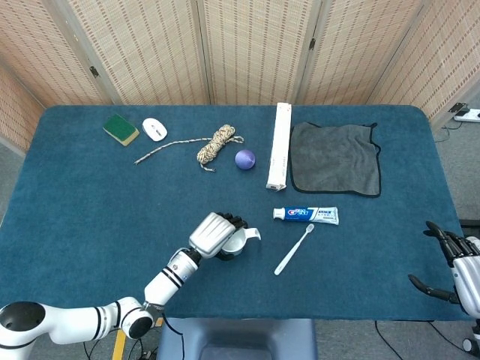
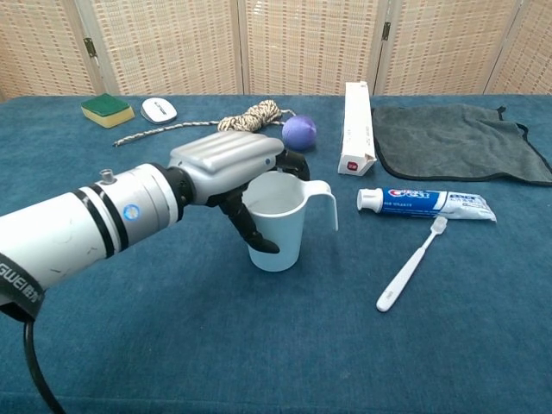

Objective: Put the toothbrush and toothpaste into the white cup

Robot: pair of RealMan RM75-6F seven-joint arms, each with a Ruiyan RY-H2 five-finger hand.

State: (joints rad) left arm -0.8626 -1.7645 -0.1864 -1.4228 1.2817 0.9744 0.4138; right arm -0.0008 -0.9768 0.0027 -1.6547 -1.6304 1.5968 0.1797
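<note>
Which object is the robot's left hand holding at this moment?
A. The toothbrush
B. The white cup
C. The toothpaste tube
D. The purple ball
B: the left hand has its fingers wrapped around the white cup, while the toothbrush, toothpaste tube and purple ball lie untouched on the table.

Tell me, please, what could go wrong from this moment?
1. The left hand grips the white cup by its side; a careless release may tip it.
2. The toothbrush and toothpaste lie flat and close together, so picking one up might push the other.
3. The right hand is far from both.
</note>
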